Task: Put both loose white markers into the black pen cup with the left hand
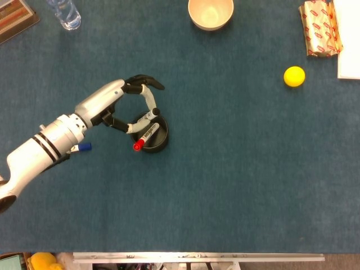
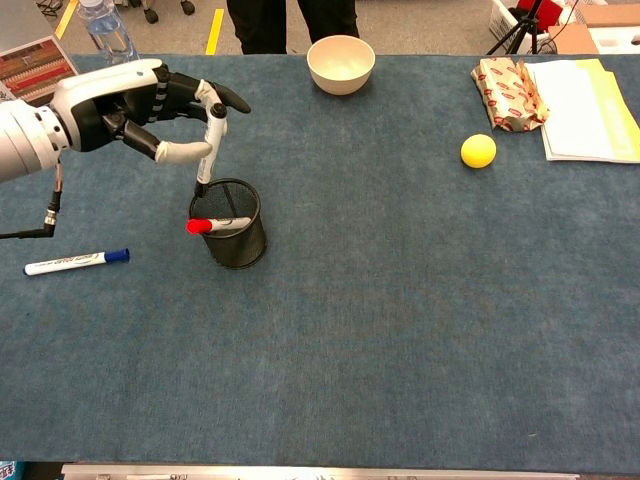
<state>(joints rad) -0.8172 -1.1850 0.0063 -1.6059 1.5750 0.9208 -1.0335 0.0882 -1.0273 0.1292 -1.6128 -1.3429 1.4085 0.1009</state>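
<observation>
My left hand (image 2: 135,112) pinches a white marker with a black cap (image 2: 207,152) between thumb and a finger. The marker hangs nearly upright, its lower tip at the back rim of the black mesh pen cup (image 2: 234,240). In the head view the hand (image 1: 120,103) and held marker (image 1: 148,116) sit over the cup's (image 1: 161,144) back edge. A red-capped white marker (image 2: 216,225) leans inside the cup. A blue-capped white marker (image 2: 75,262) lies flat on the cloth, left of the cup; in the head view my forearm hides all but its blue cap (image 1: 84,147). No right hand shows.
A cream bowl (image 2: 340,62) stands at the back centre and a water bottle (image 2: 112,40) at the back left beside a book (image 2: 35,62). At the right lie a yellow ball (image 2: 478,151), a wrapped packet (image 2: 508,92) and papers (image 2: 590,95).
</observation>
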